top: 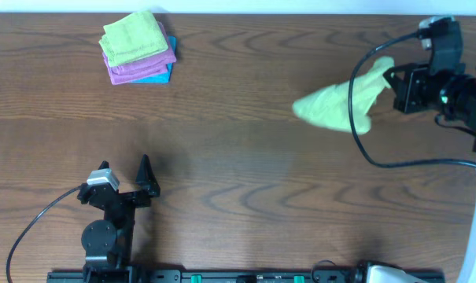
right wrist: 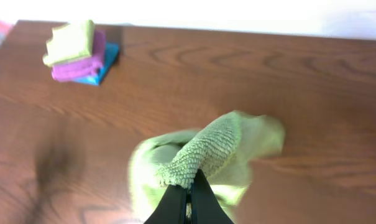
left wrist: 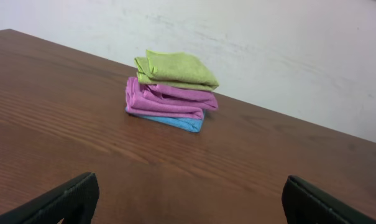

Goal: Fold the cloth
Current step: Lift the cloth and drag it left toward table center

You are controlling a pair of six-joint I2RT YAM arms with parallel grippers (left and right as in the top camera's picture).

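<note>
Over brown table (top: 238, 196), right claw (right wrist: 189, 191) pinches cloth (right wrist: 206, 149).

Dark brown wood-grain worktop (top: 245, 181). Near its far left corner sits a stack of folded cloths (top: 138, 49): a blue cloth (top: 160, 77) on the wood, a purple cloth (top: 135, 69) above it and a green cloth (top: 134, 39) on top. At far right, a crumpled lime-green cloth (top: 340, 106) hangs above the wood.

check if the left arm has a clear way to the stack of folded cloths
Probably yes: the left gripper is open and faces the stack of folded cloths, with only bare table between them. Whether the arm stretches that far is unclear.
</note>
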